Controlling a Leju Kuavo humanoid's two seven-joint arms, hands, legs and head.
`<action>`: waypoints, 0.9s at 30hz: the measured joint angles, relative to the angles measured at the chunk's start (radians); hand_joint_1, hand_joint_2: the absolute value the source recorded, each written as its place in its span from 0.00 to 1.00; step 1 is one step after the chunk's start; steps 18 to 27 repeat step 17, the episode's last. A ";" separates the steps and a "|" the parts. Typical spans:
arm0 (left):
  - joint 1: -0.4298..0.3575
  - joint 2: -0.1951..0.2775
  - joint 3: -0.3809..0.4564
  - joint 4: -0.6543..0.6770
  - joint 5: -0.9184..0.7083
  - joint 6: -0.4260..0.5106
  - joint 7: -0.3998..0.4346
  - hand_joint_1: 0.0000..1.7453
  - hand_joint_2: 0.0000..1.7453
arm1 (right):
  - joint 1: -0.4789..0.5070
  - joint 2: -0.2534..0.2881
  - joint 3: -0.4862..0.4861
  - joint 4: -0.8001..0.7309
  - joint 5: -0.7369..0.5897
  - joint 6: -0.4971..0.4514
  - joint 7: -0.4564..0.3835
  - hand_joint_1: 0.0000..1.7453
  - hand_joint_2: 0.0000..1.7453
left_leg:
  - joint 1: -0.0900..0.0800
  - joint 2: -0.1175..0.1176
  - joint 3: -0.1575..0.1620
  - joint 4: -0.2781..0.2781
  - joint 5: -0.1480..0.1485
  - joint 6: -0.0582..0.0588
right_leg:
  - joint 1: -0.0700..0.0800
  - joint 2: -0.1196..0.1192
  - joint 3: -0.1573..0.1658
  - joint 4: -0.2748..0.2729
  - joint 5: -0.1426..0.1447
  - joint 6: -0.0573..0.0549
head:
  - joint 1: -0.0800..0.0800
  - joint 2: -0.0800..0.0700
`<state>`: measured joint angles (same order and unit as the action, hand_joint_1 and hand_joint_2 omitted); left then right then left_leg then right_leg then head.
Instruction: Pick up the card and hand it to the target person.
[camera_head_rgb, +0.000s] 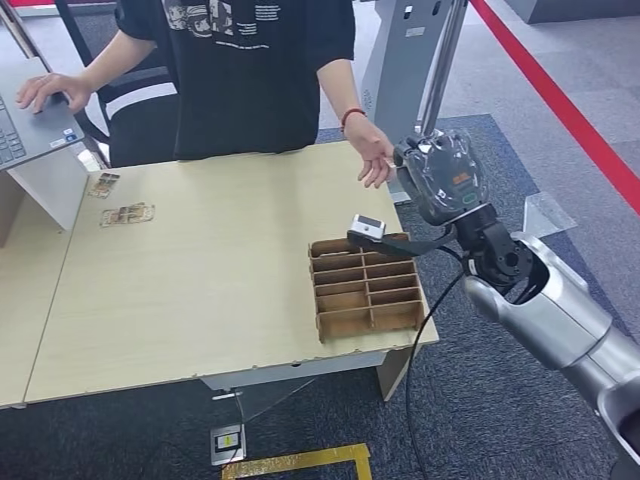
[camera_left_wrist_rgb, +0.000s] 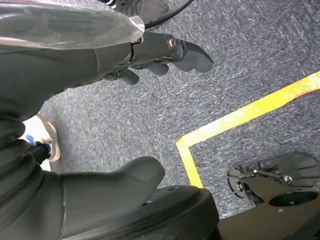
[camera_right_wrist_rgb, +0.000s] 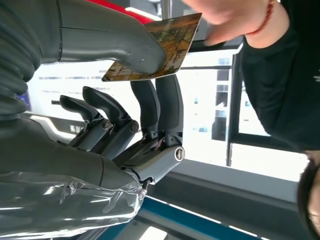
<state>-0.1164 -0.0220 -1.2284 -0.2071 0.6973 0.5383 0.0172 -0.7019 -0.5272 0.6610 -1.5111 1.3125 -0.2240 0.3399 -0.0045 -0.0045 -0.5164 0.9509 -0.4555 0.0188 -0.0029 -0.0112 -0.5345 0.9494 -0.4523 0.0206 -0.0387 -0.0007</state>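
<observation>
Card (camera_right_wrist_rgb: 158, 47) sat pinched between the right hand's (camera_right_wrist_rgb: 124, 115) thumb and fingers (camera_right_wrist_rgb: 160, 102), just by the person's hand (camera_right_wrist_rgb: 222, 20). To pass it well, hold steady until the person grips it. Left hand (camera_left_wrist_rgb: 124, 115) hung with fingers apart, holding nothing.

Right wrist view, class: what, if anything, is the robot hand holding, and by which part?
The right robot hand pinches a thin rectangular picture-printed card by one end, thumb on one face and fingers on the other; the person's hand is at the far end.

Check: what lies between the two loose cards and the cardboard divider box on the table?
Bare tabletop, per the head view, between cards and box.
</observation>
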 joint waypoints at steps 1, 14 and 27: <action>-0.001 0.000 0.000 0.000 -0.002 0.000 0.000 0.00 1.00 | -0.026 0.021 0.003 0.050 0.005 -0.017 -0.007 1.00 1.00 | 0.000 0.000 0.000 0.000 0.000 0.000 | 0.000 0.000 0.000 0.000 0.000 0.000 | 0.000 0.000; -0.002 -0.003 -0.002 0.000 -0.015 0.000 0.013 0.00 1.00 | -0.261 0.236 0.045 0.587 0.029 -0.122 -0.044 0.50 1.00 | 0.000 -0.001 -0.001 0.001 0.000 0.000 | 0.000 -0.001 -0.001 0.000 0.000 0.000 | 0.000 0.000; -0.002 -0.004 -0.002 0.000 -0.015 0.000 0.014 0.00 1.00 | -0.278 0.261 0.052 0.650 0.018 -0.136 -0.046 0.00 1.00 | 0.000 -0.001 -0.001 0.001 0.000 0.000 | 0.000 -0.001 -0.001 0.000 0.000 0.000 | 0.000 0.000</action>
